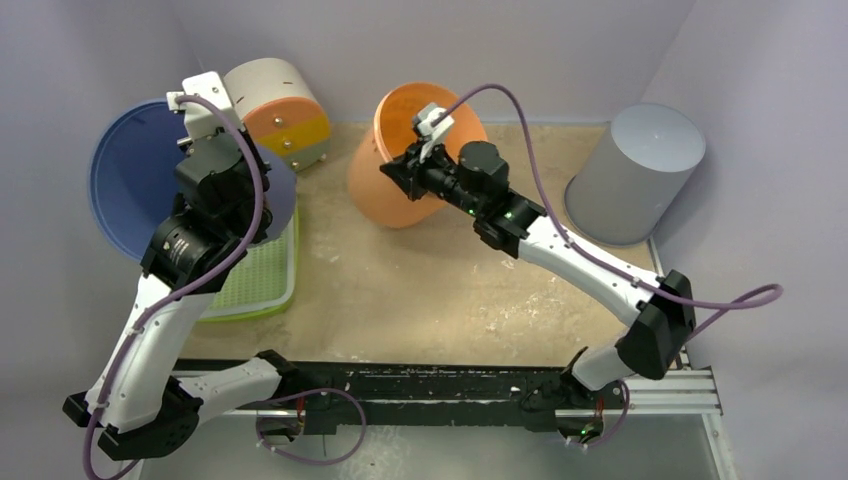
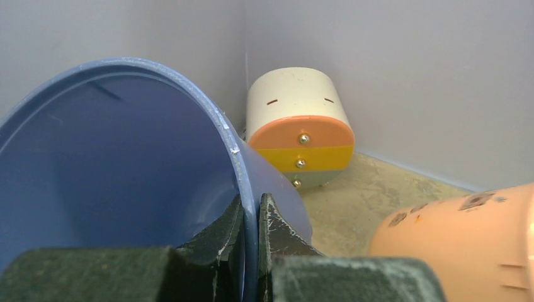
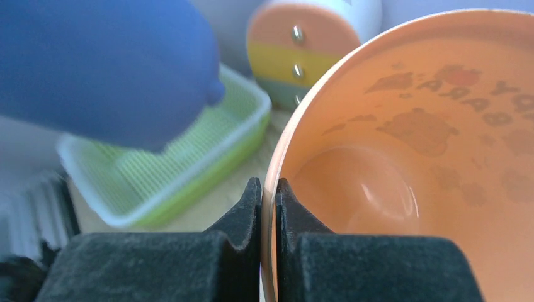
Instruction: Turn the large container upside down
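Note:
The large blue container (image 1: 130, 180) is tipped on its side at the left, its mouth facing up and left, over the green tray. My left gripper (image 2: 250, 207) is shut on the blue container's (image 2: 113, 170) rim, one finger inside and one outside. An orange container (image 1: 395, 205) leans tilted at the back centre. My right gripper (image 1: 400, 168) is shut on its rim. In the right wrist view the right gripper (image 3: 269, 189) pinches the thin orange wall (image 3: 409, 126), with the blue container (image 3: 107, 63) beyond.
A green slotted tray (image 1: 262, 275) lies under the blue container. A cylinder with orange, yellow and grey bands (image 1: 285, 120) lies at the back wall. A grey container (image 1: 635, 175) stands upside down at the back right. Walls close in the table on three sides.

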`<state>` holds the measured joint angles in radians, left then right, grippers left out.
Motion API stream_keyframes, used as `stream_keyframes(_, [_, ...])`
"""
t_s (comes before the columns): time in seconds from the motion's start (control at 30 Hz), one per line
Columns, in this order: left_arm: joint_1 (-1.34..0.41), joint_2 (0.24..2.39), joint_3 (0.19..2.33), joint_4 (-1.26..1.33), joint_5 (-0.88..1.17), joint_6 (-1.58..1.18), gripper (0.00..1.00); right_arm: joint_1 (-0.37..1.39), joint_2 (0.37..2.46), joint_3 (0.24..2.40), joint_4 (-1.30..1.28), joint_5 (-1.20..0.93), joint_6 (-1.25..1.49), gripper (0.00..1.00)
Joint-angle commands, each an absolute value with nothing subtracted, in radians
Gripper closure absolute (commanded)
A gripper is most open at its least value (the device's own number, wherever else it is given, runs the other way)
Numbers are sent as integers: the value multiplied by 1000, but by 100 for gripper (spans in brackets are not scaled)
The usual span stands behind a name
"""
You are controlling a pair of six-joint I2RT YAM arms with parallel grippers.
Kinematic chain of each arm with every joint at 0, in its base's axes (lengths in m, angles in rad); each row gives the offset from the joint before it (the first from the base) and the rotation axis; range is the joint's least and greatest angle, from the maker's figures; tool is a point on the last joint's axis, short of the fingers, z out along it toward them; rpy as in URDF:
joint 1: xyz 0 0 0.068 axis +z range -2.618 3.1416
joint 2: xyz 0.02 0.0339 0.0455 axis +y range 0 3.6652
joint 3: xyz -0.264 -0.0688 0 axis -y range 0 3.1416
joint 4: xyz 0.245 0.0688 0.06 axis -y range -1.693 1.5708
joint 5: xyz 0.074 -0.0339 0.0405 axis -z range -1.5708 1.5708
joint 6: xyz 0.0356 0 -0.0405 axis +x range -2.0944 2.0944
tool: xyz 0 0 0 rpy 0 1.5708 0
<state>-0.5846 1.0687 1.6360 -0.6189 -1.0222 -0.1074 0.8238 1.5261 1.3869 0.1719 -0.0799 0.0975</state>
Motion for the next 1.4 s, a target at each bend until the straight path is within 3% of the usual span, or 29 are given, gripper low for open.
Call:
stream_keyframes(0.0, [-583,1040,1646,-558,-1077,-58,100,804,1442,1329,622,-193,333,100])
stream_keyframes(0.43, [-583,1028,1634,-565,-1149,-36,100,746,1537,1075,1034,-353,673,100])
stream_keyframes(0.67, [-583,1031,1619,-564,-1156,-42,100,710,1625,917,1385,-412,884,100])
stream_keyframes(1.03, [-584,1042,1620,-560,-1153,-40,100,571,1921,709,1836,-461,1226,100])
stream_keyframes(1.37, [-583,1044,1625,-558,-1153,-38,100,537,2023,681,1978,-495,1300,100])
